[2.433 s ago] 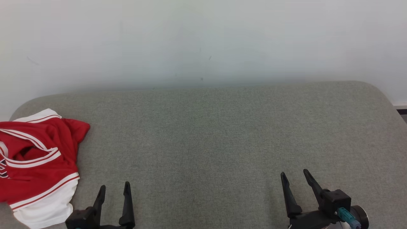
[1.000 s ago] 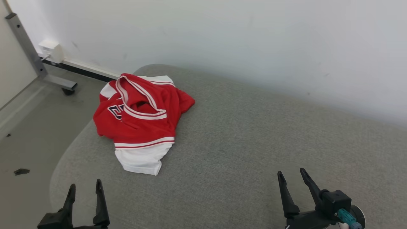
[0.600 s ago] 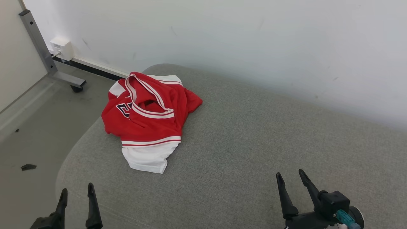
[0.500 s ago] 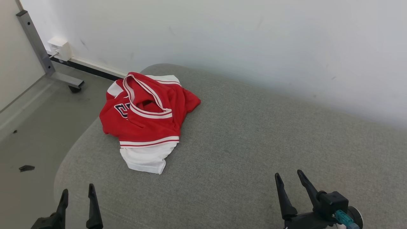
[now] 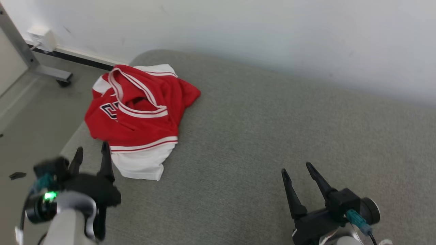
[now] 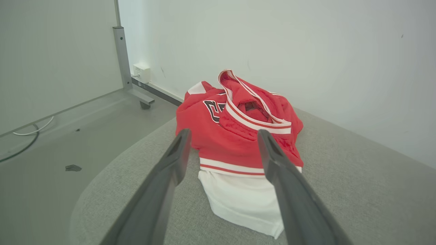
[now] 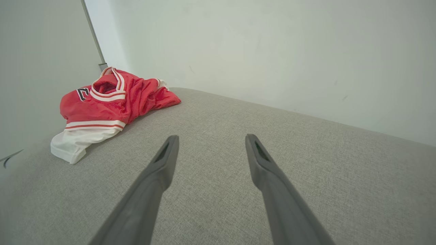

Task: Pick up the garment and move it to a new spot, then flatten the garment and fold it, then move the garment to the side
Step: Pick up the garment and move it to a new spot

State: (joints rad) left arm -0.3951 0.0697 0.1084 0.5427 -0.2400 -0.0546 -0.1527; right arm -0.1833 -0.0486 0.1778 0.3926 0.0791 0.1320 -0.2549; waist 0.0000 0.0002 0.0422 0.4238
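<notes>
Well, the trouble begins at the left of the frame. The jersey lies bunched at the left end of the table, and its red side reaches the rounded edge above the floor. If I catch only a loose outer layer, or drag instead of lift, I judge it could slide off onto the floor.

My left tool hangs at the lower left with its fingers spread wide and empty, tips just beside the white hem. Coming in too low, it could plough the hem and push the heap into a tighter lump. It could also pinch the table's cover along with the cloth. The mesh looks slippery and layered, so a thin bite may hold one layer while the rest trails.

At the lower right my right tool is also wide open and empty, well apart from the jersey. If it joins late, the cloth would hang from one point and twist.

The table is covered in grey woven fabric with rounded corners, and is bare across the middle and right. A small dark scrap lies on the floor at the far left. At the upper left, a grey metal leg on a caster stands on the floor. Beside it, a white box sits low on the wall, which runs plain and pale across the top.
</notes>
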